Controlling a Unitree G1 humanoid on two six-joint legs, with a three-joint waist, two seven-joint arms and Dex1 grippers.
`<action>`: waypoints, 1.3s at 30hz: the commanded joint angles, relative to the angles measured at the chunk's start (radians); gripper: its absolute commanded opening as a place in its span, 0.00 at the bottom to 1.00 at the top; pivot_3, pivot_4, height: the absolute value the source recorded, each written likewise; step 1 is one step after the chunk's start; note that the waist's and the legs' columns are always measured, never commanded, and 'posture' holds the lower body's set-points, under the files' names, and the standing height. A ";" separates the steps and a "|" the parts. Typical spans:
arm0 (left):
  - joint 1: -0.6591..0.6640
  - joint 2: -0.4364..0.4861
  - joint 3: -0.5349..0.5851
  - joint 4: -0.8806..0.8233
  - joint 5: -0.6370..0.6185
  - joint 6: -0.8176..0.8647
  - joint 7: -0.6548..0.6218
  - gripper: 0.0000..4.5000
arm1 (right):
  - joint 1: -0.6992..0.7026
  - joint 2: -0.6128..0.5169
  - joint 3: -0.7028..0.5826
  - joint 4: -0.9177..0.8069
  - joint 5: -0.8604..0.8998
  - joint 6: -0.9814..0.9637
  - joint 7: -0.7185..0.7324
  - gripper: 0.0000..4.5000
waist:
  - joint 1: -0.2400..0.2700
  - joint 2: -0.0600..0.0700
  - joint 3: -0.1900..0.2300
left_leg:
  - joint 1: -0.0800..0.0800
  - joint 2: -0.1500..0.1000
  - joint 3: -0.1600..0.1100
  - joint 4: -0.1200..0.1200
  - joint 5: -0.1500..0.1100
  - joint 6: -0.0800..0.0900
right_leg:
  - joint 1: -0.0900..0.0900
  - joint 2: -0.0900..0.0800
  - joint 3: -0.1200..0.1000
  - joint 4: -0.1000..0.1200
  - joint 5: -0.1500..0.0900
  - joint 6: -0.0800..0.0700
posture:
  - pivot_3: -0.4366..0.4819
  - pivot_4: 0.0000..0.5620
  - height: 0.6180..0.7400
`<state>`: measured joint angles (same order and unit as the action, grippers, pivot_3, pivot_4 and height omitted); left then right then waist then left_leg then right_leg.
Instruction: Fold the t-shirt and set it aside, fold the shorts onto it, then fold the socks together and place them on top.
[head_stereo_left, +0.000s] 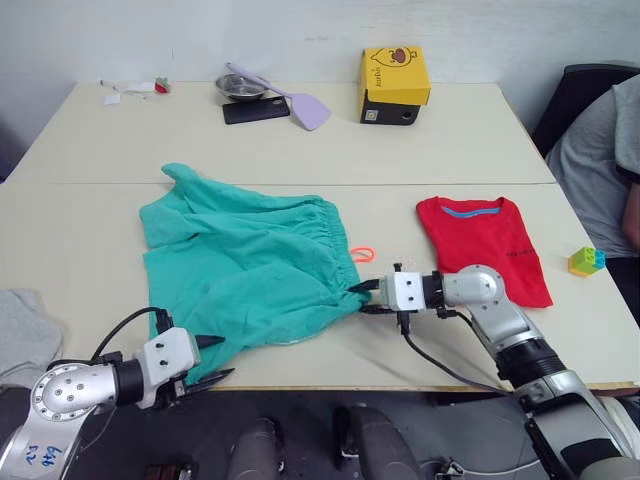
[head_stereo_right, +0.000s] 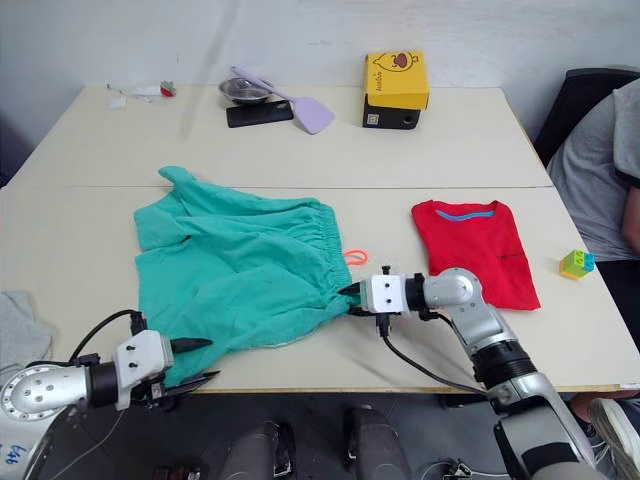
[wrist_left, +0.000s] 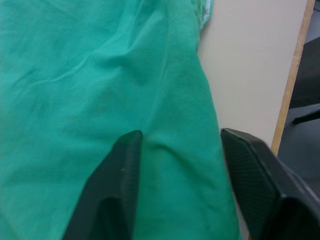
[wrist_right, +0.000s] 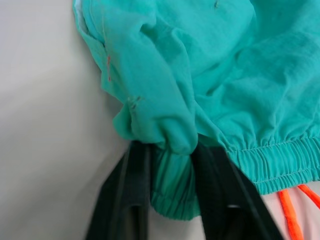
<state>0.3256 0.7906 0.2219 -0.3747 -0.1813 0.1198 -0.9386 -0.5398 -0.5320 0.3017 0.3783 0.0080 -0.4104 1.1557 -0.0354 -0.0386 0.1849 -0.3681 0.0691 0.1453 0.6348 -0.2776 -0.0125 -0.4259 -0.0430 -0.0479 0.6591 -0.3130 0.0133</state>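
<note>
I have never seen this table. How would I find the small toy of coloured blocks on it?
Start at the near table and go to the folded red t-shirt on its right side. Just beyond the shirt, near the table's right edge, sits the block toy, the one small hard thing there, green, yellow and blue.

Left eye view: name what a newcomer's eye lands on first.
The teal-green shorts sprawl across the table's middle, the right gripper shut on their waistband corner and the left gripper open at their near hem. To the right lies the folded red t-shirt; a yellow box stands far behind.
</note>
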 joint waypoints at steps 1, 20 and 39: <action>-0.008 0.041 0.017 0.057 -0.009 -0.013 -0.040 0.28 | 0.004 -0.019 -0.006 -0.026 0.031 0.020 0.042 0.00 | -0.001 0.000 0.000 | 0.000 0.000 0.000 0.000 0.000 0.000 | 0.000 0.000 0.000 0.000 0.000 0.000 | 0.48 0.27 1.00; 0.232 0.240 0.208 -0.138 -0.353 0.170 -0.435 0.01 | 0.402 -0.461 -0.107 -0.657 0.401 0.548 0.301 0.00 | 0.004 0.002 0.002 | -0.002 0.001 -0.001 -0.003 -0.003 -0.001 | -0.001 0.002 -0.002 -0.005 -0.001 -0.001 | 0.48 0.27 1.00; -0.775 0.472 -0.111 0.368 -0.442 0.476 -0.431 0.01 | 0.199 -0.352 -0.246 -0.561 0.632 0.911 0.116 0.00 | 0.007 0.002 0.007 | -0.003 -0.001 0.000 -0.004 -0.002 -0.002 | -0.002 0.002 0.000 -0.006 -0.001 0.000 | 0.48 0.27 1.00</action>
<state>-0.3755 1.2844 0.1694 -0.1322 -0.7351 0.6667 -1.3917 -0.3249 -0.8897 0.0954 -0.2201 0.6354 0.4493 1.3226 -0.0284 -0.0367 0.1916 -0.3714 0.0683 0.1456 0.6312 -0.2794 -0.0152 -0.4283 -0.0394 -0.0480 0.6538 -0.3139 0.0135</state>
